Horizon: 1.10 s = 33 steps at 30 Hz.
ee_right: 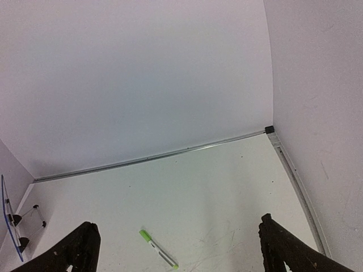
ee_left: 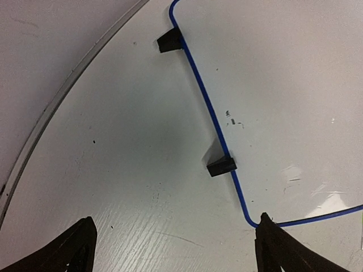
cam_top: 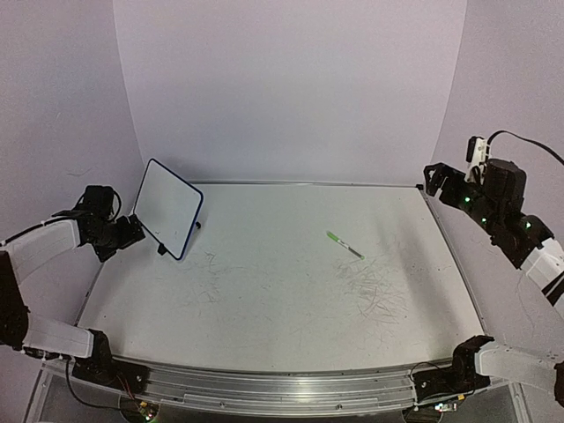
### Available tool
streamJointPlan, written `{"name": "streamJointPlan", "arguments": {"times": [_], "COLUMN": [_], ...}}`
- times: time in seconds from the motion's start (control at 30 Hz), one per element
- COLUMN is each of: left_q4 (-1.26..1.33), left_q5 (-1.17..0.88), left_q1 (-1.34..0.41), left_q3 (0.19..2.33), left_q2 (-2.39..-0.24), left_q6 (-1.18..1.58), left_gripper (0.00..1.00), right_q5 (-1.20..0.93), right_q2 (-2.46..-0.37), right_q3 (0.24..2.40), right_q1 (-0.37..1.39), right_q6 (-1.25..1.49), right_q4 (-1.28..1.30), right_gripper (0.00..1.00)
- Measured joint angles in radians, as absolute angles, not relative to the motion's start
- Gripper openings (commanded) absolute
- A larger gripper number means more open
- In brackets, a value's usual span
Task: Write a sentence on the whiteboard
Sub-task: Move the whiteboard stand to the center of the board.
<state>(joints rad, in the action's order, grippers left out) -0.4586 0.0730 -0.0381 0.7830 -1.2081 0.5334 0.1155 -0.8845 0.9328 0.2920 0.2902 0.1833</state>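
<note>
Whiteboard (cam_top: 169, 207) stands on its two black feet (ee_left: 221, 166) at the far-left of the tabletop (cam_top: 264, 308), tilted back, white face blank in the overhead view. No sentence on it yet.

Left tool (cam_top: 130, 232) sits just beside the board's left edge, jaws wide, nothing in them. Right tool (cam_top: 434, 176) hangs raised over the far-right edge of the tabletop, jaws wide too, empty.

Green marker (cam_top: 344, 244) lies flat, right of centre, well apart from the board and clearly nearer the right arm. From the right tool it lies down and to the left, toward the near side. Long axis runs diagonally: green end far-left, grey end near-right. Likely first move is picking it up, so the jaws would want to close across that diagonal.

Writing: only a few tiny dark specks (ee_left: 232, 119) on the board in the left wrist view, too small to read. No brand legible on the marker. Faint grey scribbles (cam_top: 374, 295) mark the tabletop near the marker; no words in them.
</note>
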Motion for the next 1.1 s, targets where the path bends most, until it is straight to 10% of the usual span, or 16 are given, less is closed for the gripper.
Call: {"name": "streamJointPlan", "arguments": {"times": [1.1], "left_q4": [-0.18], "left_q5": [0.075], "left_q1": [-0.097], "left_q3": [0.903], "left_q2": [-1.713], "left_q6": [0.604], "left_gripper": [0.64], "right_q5": [-0.097], "right_q2": [-0.9], "right_q3": [0.852], "right_q1": [0.292], "right_q6": [0.389], "right_q4": [0.096], "right_gripper": [0.98]}}
